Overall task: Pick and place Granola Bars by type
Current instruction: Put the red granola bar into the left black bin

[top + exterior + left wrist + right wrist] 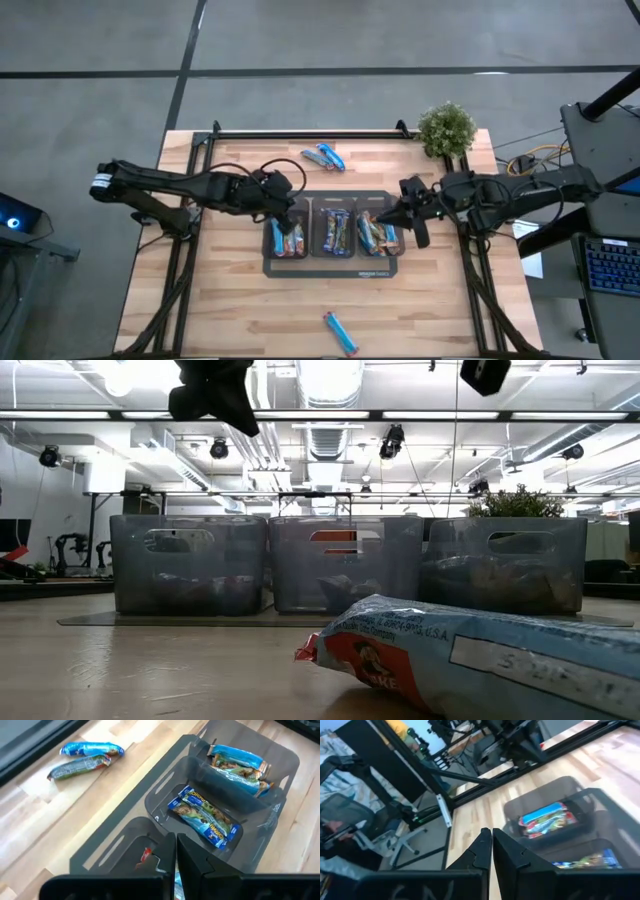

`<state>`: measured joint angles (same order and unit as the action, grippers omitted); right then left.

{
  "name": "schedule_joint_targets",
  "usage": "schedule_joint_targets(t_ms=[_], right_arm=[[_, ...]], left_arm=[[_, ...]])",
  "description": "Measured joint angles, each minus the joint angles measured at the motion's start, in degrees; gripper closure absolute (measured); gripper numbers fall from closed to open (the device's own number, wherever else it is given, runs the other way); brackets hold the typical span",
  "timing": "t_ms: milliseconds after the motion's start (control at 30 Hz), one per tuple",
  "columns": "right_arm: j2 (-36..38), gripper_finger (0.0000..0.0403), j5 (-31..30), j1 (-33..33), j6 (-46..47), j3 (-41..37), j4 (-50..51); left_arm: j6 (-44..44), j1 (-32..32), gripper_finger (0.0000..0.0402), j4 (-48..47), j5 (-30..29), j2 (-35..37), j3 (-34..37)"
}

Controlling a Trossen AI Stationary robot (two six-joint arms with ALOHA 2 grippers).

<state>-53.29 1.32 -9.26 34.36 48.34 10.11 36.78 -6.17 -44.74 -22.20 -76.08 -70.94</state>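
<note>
Bars mostly binned, three loose, both grippers shut and empty

Left gripper (283, 203) sits over the left bin (285, 239) of the tray (335, 268), fingers pinched together with nothing between them. Right gripper (399, 213) hangs over the right bin (379, 236), also closed on nothing. All three bins already hold bars; middle bin (333, 233) has dark blue ones, seen clearly from the left wrist.

Loose bars: a pair (324, 157) on the far side of the table, just behind the tray, one light blue and one greyer, touching or nearly so. One more light blue bar (341, 332) lies alone near the front edge, well apart from both grippers and the tray.

For the next pick you'd likely want the left arm on the far pair, since it's nearer. Open the fingers before descending, come down across the bar's short width, and take one wrapper only, since the neighbour could drag along. Check wrapper colour before choosing a bin.
</note>
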Motion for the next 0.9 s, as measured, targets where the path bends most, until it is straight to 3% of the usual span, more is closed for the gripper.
schedule_joint_targets(t_ms=[433,900], right_arm=[[-14.0,0.0394,-1.5,-4.5,-3.7,13.2,0.9],[-27.1,0.0394,-1.5,-10.9,-4.8,31.8,15.4]], left_arm=[[-5.6,0.1,0.0401,-2.0,-1.1,3.3,0.0],[-11.6,0.4,0.0401,-5.2,-3.5,6.9,0.0]])
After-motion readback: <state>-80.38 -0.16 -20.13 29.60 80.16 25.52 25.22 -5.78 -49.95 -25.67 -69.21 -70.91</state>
